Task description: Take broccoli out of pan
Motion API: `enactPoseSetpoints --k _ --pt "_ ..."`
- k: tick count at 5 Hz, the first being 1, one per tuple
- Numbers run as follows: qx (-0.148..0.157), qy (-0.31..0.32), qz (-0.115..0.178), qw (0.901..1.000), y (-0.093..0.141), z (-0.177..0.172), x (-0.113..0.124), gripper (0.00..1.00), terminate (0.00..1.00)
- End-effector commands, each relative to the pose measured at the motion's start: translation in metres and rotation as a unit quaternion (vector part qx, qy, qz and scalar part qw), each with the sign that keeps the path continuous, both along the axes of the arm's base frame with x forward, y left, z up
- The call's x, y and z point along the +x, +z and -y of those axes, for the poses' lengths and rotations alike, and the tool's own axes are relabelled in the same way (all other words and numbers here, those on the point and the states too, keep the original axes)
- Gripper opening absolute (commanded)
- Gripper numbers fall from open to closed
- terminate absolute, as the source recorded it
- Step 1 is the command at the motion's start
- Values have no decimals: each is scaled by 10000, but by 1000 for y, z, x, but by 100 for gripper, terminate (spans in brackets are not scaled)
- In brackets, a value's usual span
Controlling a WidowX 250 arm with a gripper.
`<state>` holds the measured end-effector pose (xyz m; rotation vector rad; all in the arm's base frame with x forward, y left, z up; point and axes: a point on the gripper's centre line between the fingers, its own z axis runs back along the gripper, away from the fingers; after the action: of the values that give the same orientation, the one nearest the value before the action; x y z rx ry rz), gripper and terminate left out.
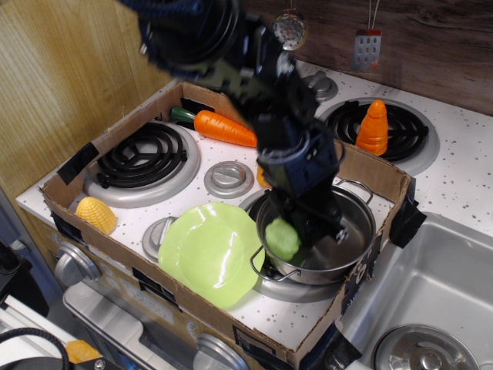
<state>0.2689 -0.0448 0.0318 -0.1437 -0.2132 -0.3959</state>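
The broccoli [282, 238], a small pale-green bumpy toy, sits at the left inner side of the pan [360, 213]. The pan is a shiny steel pot with thin wire loop handles, standing on the front right burner inside a cardboard box. My gripper [299, 233] reaches down into the pan from above, and its dark fingers are closed against the broccoli's right side. The arm hides the back part of the pan.
A light-green plate [204, 250] lies touching the pan's left side. An orange carrot [223, 127] lies at the back, yellow corn [95, 214] at front left, an orange cone-shaped toy [374, 127] on the back right burner. Cardboard box walls [389, 181] surround the stove. A sink [431, 293] is right.
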Motion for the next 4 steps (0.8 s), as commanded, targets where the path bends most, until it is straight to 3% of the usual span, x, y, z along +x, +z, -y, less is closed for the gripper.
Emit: enactPoseSetpoints --k 1,2,4 --pt "133 -22 234 9996 74 -6 13 0 0" --pt "454 -186 250 9985 87 -27 8 0 0" --pt "1136 -1345 637 9823 80 -104 22 0 0"
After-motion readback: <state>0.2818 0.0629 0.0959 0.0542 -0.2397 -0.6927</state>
